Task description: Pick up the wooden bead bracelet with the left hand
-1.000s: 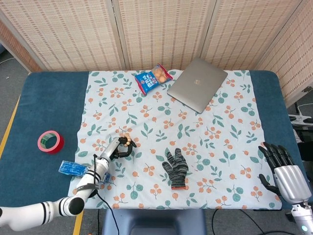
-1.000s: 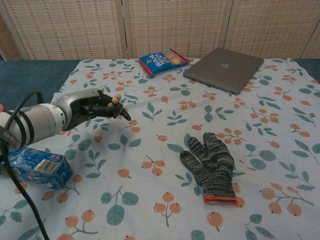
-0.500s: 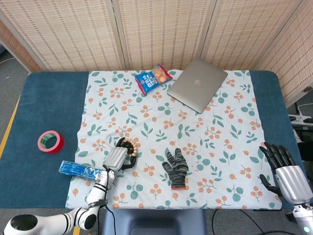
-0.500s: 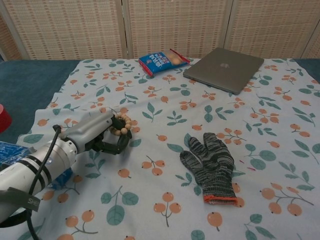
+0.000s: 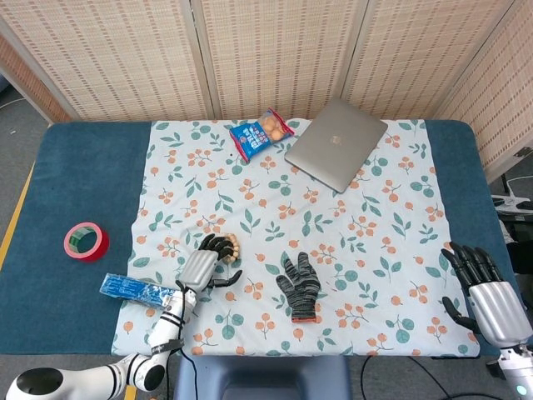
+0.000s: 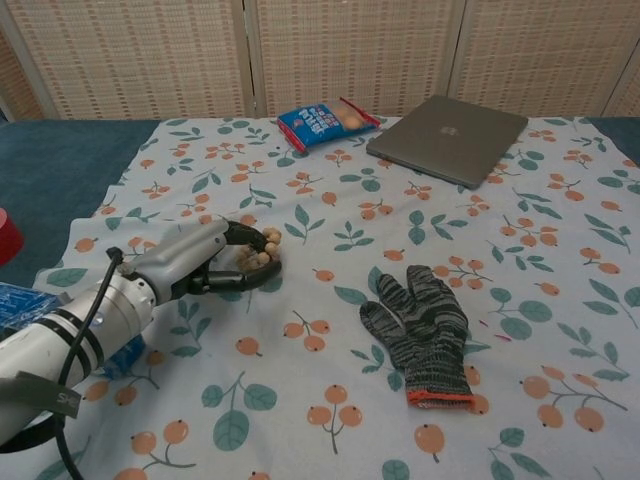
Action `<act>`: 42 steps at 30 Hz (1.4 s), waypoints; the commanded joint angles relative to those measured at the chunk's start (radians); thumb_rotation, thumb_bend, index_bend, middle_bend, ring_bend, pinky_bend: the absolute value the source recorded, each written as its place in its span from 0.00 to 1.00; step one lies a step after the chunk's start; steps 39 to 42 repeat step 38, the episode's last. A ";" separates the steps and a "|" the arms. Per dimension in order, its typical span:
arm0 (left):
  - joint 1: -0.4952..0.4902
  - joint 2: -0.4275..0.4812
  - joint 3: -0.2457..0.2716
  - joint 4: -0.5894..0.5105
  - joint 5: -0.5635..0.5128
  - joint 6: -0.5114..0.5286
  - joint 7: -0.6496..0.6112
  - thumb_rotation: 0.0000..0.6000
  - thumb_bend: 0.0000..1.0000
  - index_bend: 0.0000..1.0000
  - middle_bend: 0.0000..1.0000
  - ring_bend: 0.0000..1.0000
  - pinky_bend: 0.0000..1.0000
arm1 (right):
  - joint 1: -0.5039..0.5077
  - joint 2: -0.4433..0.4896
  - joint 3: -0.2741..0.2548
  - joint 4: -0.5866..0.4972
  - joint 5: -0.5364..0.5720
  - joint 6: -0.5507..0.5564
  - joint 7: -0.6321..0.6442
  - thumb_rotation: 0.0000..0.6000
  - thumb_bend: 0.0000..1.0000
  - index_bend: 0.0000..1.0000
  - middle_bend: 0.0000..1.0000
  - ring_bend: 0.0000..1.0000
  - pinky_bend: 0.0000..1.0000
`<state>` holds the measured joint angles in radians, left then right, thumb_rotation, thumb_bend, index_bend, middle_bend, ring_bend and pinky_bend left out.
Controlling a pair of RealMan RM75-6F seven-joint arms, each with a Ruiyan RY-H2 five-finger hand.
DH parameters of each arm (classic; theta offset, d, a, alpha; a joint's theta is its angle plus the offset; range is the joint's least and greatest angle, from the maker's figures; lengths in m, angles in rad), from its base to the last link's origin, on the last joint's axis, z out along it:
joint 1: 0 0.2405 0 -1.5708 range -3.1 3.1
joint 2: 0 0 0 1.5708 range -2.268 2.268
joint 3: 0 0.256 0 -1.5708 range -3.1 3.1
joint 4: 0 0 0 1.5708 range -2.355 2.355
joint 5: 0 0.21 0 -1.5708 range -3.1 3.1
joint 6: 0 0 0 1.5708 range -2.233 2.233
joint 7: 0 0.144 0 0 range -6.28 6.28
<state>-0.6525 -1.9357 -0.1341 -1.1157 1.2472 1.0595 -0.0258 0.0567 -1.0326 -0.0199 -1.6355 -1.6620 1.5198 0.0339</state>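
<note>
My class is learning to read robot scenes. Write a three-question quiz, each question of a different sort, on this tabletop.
1. True or false: the left hand holds the wooden bead bracelet.
2. What lies nearest the grey knitted glove? A. closed silver laptop B. red tape roll C. the bracelet
3. Fill in: the blue snack packet lies beside the ____.

Key: 1 false; 2 C; 3 laptop.

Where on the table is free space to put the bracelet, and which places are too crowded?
Free: the cloth between the laptop and the glove, and the blue surface above the red tape roll. Crowded: around the left hand and the bracelet, near the blue packet.
</note>
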 commanded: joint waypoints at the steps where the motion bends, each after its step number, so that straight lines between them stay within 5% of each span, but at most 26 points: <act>1: -0.008 0.039 -0.009 -0.046 -0.034 -0.070 0.023 0.23 0.24 0.21 0.03 0.00 0.00 | -0.001 0.000 0.000 -0.001 0.000 0.001 -0.001 1.00 0.30 0.00 0.00 0.00 0.00; 4: -0.006 0.065 -0.031 -0.101 -0.070 -0.105 0.009 0.23 0.23 0.13 0.00 0.00 0.00 | -0.001 0.001 0.001 -0.002 0.002 0.001 -0.001 1.00 0.30 0.00 0.00 0.00 0.00; 8: -0.001 0.092 -0.038 -0.152 -0.057 -0.095 0.008 0.22 0.23 0.13 0.00 0.00 0.00 | -0.001 0.001 0.002 -0.001 0.004 0.000 0.000 1.00 0.30 0.00 0.00 0.00 0.00; 13: 0.028 0.135 -0.020 -0.223 0.044 0.021 0.029 0.24 0.28 0.14 0.00 0.00 0.00 | -0.004 -0.001 0.006 0.000 0.005 0.010 0.000 1.00 0.30 0.00 0.00 0.00 0.00; 20: 0.129 0.343 0.084 -0.442 0.231 0.213 0.050 0.79 0.38 0.13 0.02 0.00 0.00 | -0.010 -0.024 0.013 0.020 -0.013 0.043 -0.007 1.00 0.30 0.00 0.00 0.00 0.00; 23: 0.214 0.492 0.206 -0.522 0.327 0.297 0.024 0.99 0.40 0.10 0.02 0.00 0.04 | -0.009 -0.036 0.013 0.029 -0.022 0.046 -0.022 0.99 0.30 0.00 0.00 0.00 0.00; 28: 0.361 0.587 0.332 -0.451 0.452 0.481 0.029 1.00 0.41 0.07 0.03 0.00 0.04 | -0.005 -0.048 0.004 0.025 -0.032 0.031 -0.052 0.99 0.30 0.00 0.00 0.00 0.00; 34: 0.446 0.546 0.288 -0.354 0.513 0.647 0.141 1.00 0.40 0.04 0.02 0.00 0.01 | -0.006 -0.050 -0.001 0.013 -0.033 0.024 -0.071 0.99 0.30 0.00 0.00 0.00 0.00; 42: 0.453 0.544 0.279 -0.344 0.503 0.620 0.142 1.00 0.40 0.05 0.02 0.00 0.02 | -0.007 -0.049 0.003 0.013 -0.026 0.026 -0.072 0.99 0.30 0.00 0.00 0.00 0.00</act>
